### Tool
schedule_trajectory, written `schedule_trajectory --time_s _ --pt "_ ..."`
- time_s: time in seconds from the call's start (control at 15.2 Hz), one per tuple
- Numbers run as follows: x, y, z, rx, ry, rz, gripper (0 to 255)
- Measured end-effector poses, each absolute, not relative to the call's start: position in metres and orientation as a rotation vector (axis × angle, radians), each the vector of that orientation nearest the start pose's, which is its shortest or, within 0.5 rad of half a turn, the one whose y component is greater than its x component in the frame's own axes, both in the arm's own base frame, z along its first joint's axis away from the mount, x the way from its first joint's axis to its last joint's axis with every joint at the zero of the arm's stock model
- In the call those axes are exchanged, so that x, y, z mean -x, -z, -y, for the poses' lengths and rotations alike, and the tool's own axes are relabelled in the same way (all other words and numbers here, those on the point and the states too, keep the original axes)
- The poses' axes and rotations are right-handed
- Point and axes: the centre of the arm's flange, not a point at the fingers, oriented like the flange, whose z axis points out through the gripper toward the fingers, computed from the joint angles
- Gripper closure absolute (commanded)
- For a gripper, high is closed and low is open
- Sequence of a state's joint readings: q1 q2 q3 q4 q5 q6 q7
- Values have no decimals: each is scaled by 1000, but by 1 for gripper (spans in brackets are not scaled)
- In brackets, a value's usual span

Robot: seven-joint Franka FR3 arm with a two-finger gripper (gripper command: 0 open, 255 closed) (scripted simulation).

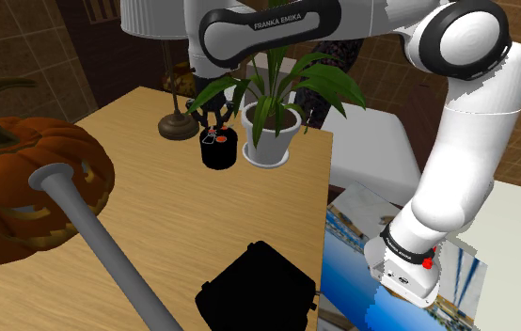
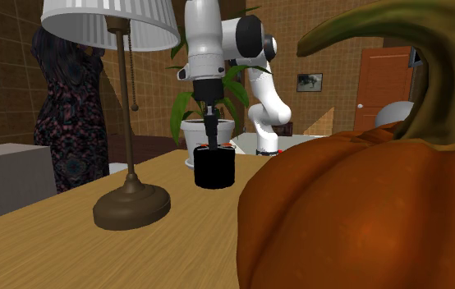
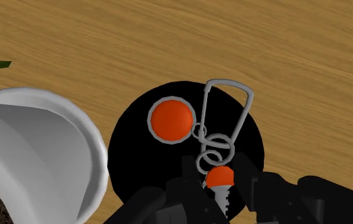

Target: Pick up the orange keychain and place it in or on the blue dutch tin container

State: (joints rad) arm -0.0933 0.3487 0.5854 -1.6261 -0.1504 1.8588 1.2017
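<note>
Gripper (image 3: 218, 167) hangs just above the black round container (image 3: 130, 162), around the orange-headed key of the keychain (image 3: 171, 119). It is black against black, so I cannot tell whether it is pinching or slightly spread. The keychain seemingly lies flat on the container's top, its key blade partly hidden under the gripper. A white flowerpot (image 3: 35, 146) stands just beside the container.

White capital letters reading "FRANKA EMIKA" run along the dark band on the robot arm (image 1: 277, 33) in the shoulder view. Nothing else is legible.
</note>
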Motion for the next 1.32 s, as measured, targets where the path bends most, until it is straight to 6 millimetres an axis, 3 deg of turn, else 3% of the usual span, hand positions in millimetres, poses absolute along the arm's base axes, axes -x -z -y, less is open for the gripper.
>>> schedule_trajectory --time_s 0.2,0.26,0.66,0.99,1.32 --pt "-588 -442 -258 2966 -114 -1058 255" --pt "-588 -442 -258 2966 -114 -1058 0" --pt "-589 -438 -256 2970 -122 -1063 0" --pt "-593 -481 -257 2969 -121 -1063 0" --pt "-592 -488 -255 2970 -122 -1063 0"
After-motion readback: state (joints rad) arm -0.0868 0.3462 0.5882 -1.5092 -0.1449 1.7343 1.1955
